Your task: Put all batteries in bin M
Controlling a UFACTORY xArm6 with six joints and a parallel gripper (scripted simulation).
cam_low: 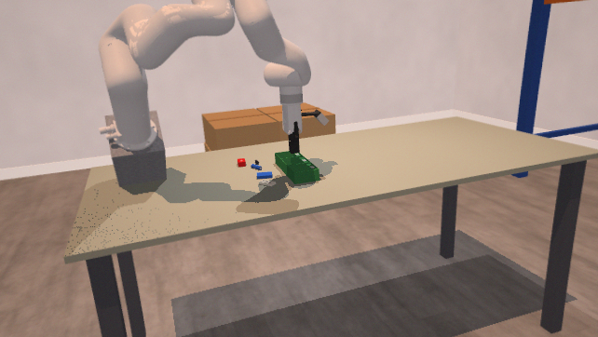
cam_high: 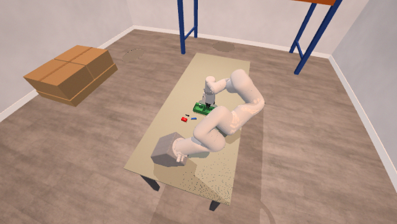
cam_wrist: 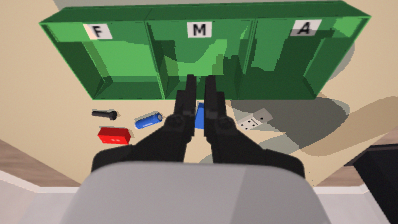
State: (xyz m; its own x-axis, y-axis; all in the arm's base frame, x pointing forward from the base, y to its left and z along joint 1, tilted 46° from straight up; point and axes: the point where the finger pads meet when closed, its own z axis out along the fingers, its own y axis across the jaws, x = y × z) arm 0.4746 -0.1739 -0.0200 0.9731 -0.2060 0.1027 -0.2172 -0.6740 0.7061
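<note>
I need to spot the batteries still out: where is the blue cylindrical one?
In the wrist view the blue cylindrical battery lies on the table, left of the gripper, just outside the green bin, between the red block and the fingers.

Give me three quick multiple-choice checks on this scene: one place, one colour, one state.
1. The fingers line up with which compartment?
A) F
B) M
C) A
2. The block near the black bolt is:
A) red
B) yellow
C) white
3. The blue battery is:
A) inside a compartment
B) between the fingers
C) lying on the table

Answers: B, the fingers point toward the M label; A, the block is plainly red; C, the blue battery lies outside the green bin.
</note>
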